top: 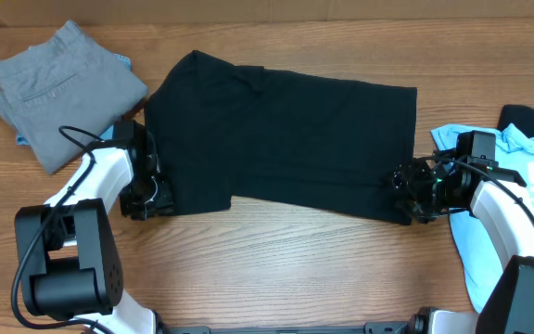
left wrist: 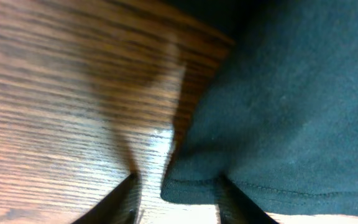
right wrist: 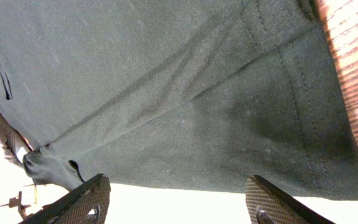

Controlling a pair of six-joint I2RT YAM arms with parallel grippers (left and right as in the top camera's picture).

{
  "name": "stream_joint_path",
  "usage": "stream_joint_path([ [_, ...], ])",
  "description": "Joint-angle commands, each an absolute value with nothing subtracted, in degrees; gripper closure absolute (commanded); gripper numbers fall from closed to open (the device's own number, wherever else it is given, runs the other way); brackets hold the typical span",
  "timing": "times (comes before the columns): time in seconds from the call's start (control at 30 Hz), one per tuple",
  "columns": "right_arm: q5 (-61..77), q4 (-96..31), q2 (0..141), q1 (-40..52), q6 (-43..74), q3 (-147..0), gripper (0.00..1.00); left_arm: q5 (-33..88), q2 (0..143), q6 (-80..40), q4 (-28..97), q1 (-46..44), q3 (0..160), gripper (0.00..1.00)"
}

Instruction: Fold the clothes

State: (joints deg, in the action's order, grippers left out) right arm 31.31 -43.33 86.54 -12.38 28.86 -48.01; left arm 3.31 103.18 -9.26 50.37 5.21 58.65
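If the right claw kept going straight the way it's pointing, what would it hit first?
The black T-shirt: its stitched edge lies right in front of the right gripper, whose jaws stand open. Exactly how close they are is hard to judge from these views.

1. Bare surface [top: 286,269] runs along the near edge of the black T-shirt [top: 276,130], a broad open lane between the left end effector [top: 148,199] and the right end effector [top: 408,190]
2. Far left, the grey trousers [top: 63,83] lie near the left end effector, narrowing the way outward
3. Right, the light-blue tee [top: 494,223] covers the surface just beside the right end effector
4. Behind the T-shirt, a thin bare strip
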Motion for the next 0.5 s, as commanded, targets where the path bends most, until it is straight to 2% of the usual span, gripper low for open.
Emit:
stream_joint_path([
  [0.0,31.9,-43.3,85.9,-12.6,28.7,-49.6,0.27,5.2,106.7,-9.8,49.0,5.0,58.2,0.77],
  [0.07,31.9,-43.3,85.9,-12.6,28.7,-49.6,0.27,6.1,106.7,-9.7,49.1,5.0,58.4,0.92],
  [0.1,31.9,-43.3,85.9,-12.6,28.7,-49.6,0.27,6.2,106.7,-9.7,50.2,5.0,59.2,0.96],
  [0.47,31.8,-43.2,85.9,-12.6,28.7,-49.6,0.27,7.5,102.1,-7.8,64.6,4.8,76.3,0.96],
])
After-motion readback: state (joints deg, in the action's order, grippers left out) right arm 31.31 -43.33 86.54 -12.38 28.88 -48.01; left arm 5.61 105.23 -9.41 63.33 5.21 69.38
